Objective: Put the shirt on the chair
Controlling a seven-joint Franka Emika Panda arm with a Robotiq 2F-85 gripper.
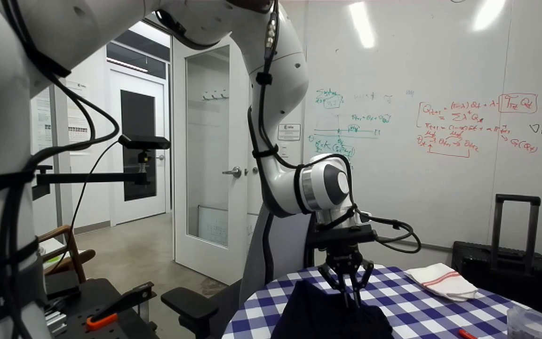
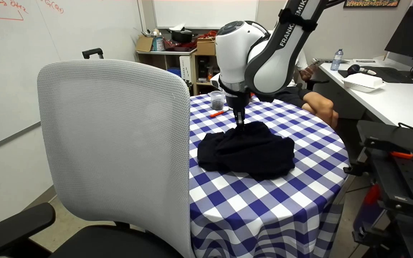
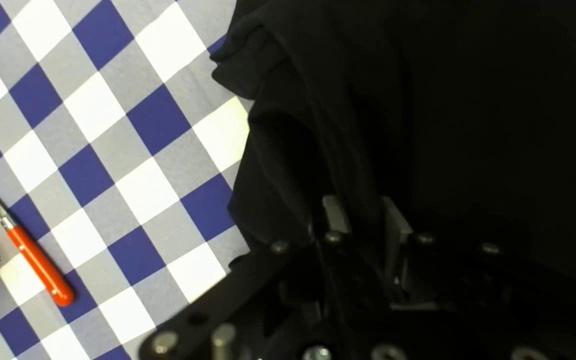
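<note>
At left, we see the office chair (image 1: 290, 245), its grey mesh back standing at the side of the bench (image 1: 259, 310), checked in blue and white. Next, we locate the dark shirt (image 1: 315, 318): it lies crumpled on the bench, with one peak of fabric raised to the left of the gripper (image 1: 352, 304). The gripper points downward, its fingertips touching the shirt. We record the fingers partly apart; the wrist view shows a fold of the shirt in the narrow gap between them. We cannot tell whether the fingers press on that fold. To the right, apart from the shirt, we find a folded white towel (image 1: 442, 282) with red stripes, lying flat near the edge of the bench. Further right is a red-handled spoon (image 1: 466, 334); the wrist view shows part of its metal bowl. Beyond the bench, we see a black suitcase (image 1: 511, 282) with its pull handle extended. At far right, a clear container (image 1: 530, 325) rests on the bench near the spoon.
</note>
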